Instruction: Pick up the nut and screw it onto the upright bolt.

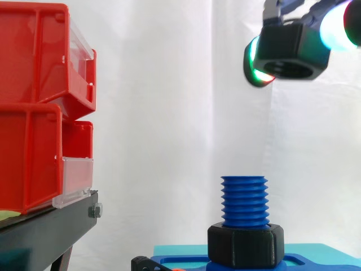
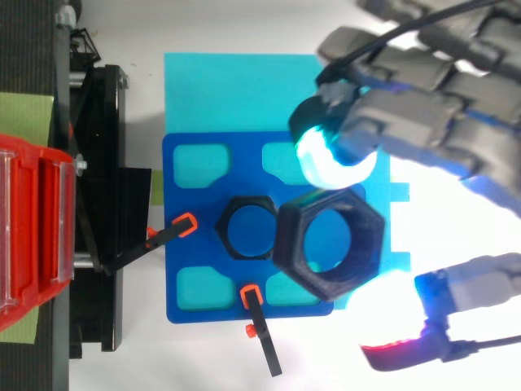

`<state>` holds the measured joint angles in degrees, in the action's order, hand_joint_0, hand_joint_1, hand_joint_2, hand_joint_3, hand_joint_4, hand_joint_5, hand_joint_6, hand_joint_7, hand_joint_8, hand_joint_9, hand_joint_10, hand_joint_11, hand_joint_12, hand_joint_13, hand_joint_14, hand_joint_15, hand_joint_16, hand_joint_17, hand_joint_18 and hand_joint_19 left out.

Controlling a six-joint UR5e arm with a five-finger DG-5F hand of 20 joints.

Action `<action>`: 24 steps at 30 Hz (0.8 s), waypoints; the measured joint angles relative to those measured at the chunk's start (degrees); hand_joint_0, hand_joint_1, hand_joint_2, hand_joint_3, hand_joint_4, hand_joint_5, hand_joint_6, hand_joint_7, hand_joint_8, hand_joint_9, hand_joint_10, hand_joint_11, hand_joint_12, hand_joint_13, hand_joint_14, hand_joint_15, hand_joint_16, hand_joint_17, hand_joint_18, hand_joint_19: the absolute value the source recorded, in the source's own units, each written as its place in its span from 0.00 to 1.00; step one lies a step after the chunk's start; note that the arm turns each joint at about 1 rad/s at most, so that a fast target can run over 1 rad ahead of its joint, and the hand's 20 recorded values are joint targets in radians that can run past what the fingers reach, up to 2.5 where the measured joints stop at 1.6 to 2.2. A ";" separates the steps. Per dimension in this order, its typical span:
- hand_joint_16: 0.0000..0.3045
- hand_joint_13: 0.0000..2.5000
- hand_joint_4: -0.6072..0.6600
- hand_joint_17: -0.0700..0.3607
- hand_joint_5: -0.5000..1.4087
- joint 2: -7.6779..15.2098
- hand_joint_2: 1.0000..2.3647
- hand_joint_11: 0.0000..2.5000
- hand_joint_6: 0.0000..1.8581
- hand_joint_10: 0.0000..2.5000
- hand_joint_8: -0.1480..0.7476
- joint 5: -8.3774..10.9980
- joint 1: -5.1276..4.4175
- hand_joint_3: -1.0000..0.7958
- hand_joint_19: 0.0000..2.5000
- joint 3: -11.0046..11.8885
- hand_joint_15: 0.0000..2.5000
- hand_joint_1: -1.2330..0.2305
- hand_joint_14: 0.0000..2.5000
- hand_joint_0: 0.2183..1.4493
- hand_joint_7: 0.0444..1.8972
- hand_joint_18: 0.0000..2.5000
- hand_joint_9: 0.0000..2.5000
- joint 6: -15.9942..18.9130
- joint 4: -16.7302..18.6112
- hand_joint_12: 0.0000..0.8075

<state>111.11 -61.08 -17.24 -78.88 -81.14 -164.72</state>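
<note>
I have the robot hand pinching the black nut between its fingertips, mid-carry. The blue bolt stands well below the robot hand, off to one side. Next, I judge, I centre the nut over the threads, level it, then descend.

Black hex nut high above and right of upright blue bolt
</note>
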 measured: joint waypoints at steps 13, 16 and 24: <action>0.15 0.15 0.71 0.40 0.20 4.57 0.00 0.01 0.27 0.00 0.51 -1.21 0.32 0.28 0.00 0.20 0.00 0.42 0.00 0.25 0.65 0.09 0.22 -1.06 3.57 0.46; 0.15 0.15 0.71 0.40 0.20 4.69 0.00 0.02 0.27 0.00 0.51 -1.23 0.58 0.28 0.00 0.20 0.00 0.42 0.00 0.25 0.65 0.10 0.22 -1.21 3.41 0.46; 0.15 0.16 0.71 0.40 0.20 5.44 0.00 0.01 0.27 0.00 0.51 -1.97 1.52 0.28 0.00 0.23 0.00 0.42 0.00 0.25 0.65 0.10 0.22 -1.47 2.93 0.46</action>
<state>116.55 -63.05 -15.73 -78.66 -82.61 -161.79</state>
